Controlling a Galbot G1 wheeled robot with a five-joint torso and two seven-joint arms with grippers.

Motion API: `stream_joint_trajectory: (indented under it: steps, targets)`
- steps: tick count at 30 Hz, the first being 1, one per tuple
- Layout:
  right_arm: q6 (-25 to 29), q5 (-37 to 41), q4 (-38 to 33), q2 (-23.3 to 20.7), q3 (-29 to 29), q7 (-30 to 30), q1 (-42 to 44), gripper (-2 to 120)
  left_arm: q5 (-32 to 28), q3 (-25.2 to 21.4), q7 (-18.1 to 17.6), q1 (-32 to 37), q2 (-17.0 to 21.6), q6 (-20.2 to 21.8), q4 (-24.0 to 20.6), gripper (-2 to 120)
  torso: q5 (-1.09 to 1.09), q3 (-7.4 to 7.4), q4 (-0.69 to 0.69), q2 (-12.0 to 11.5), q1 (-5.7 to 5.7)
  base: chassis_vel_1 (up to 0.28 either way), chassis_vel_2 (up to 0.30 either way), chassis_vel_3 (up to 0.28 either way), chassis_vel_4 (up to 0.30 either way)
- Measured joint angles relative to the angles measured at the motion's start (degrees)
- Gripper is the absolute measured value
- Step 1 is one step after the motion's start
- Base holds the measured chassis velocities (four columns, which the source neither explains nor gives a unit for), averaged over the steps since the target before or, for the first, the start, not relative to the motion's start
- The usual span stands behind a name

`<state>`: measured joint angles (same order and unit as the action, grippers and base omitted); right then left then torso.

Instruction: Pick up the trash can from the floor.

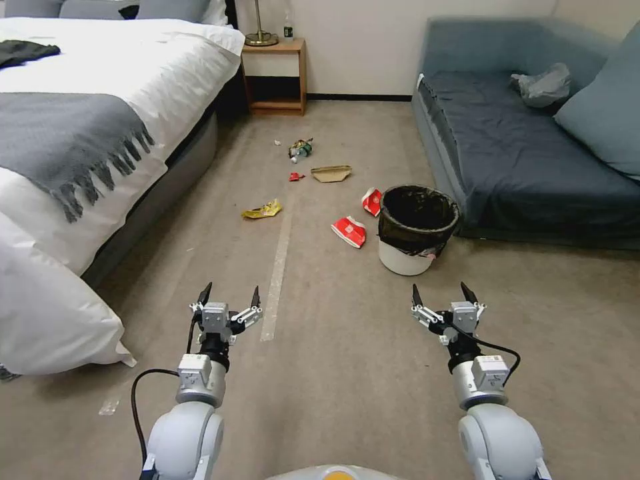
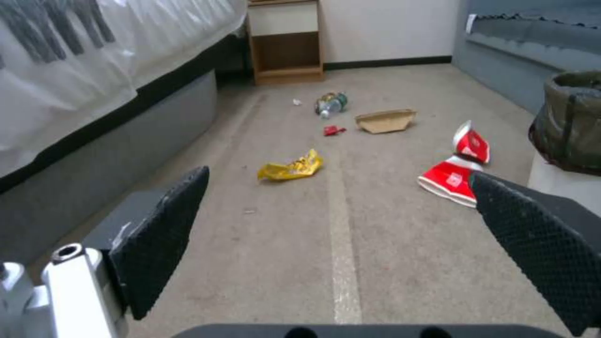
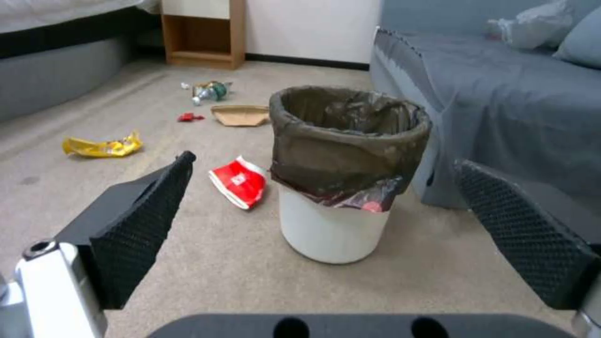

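The trash can is a small round white bin with a black bag folded over its rim. It stands upright on the beige carpet floor, close to the sofa's front edge. In the right wrist view the trash can stands straight ahead, a short way beyond the fingers. My right gripper hovers open above the floor, just short of the can and apart from it. Farther left, my left gripper is open too, holding nothing, near the pale tape strip. The can's rim shows at the edge of the left wrist view.
A white bed with a grey throw fills the left side. A blue sofa stands right. Litter lies to the left of the can: two red-and-white cartons, a yellow wrapper, a brown paper tray, a bottle. A wooden nightstand stands at the wall.
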<state>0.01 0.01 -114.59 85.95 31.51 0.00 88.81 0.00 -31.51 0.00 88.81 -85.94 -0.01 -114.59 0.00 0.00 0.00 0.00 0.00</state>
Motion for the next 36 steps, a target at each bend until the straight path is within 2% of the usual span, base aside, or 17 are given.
stream_joint_trajectory:
  steps: [30, 32, 36]
  targets:
    - [0.0, 0.0, 0.0, 0.0, 0.0, 0.0, 0.0, 100, -0.1, 0.0, 0.0, 0.0, 0.0, 0.0, 0.0, 100, 0.00, 0.00, 0.00, 0.0, 0.00, 0.000, 0.000, 0.000, 0.000]
    - [0.0, 0.4, 0.0, -0.1, 0.1, -0.1, 0.2, 100, -0.5, -0.3, 0.0, 0.2, -0.1, -0.1, 0.0, 100, 0.00, 0.00, 0.00, 0.0, 0.00, 0.000, 0.000, 0.000, 0.000]
    - [0.0, 5.2, -2.2, -1.4, 2.1, -2.5, 3.0, 100, -5.6, -4.1, 0.0, 2.7, -1.0, -1.7, -2.5, 100, 0.01, 0.00, 0.00, 0.0, 0.00, 0.000, 0.000, 0.000, 0.000]
